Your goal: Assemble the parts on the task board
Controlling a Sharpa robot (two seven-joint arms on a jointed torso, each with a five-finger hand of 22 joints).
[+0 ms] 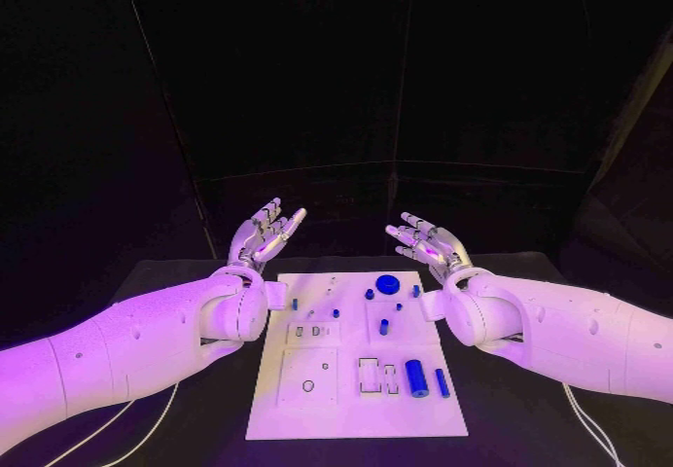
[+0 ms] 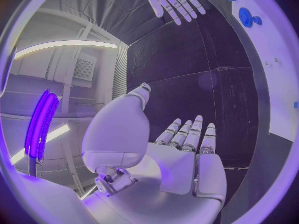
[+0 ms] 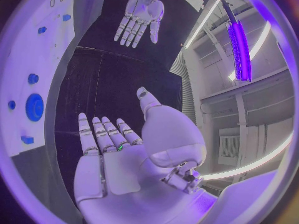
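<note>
In the head view the white task board [image 1: 351, 389] is seen lying in the middle of the black worktop [image 1: 168, 282], with blue parts on it — a round disc [image 1: 387, 284] near the far edge, a cylinder [image 1: 416, 377] and a thinner bar [image 1: 442, 382] towards the near right. The left hand [image 1: 265, 233] and right hand [image 1: 428, 243] are held beyond the board's far corners, fingers spread, nothing grasped.

In the left wrist view the left hand's fingers [image 2: 190, 134] are extended and bare.

In the right wrist view the same is seen of the right hand [image 3: 109, 149] — the disc lies beside it on the board.
</note>
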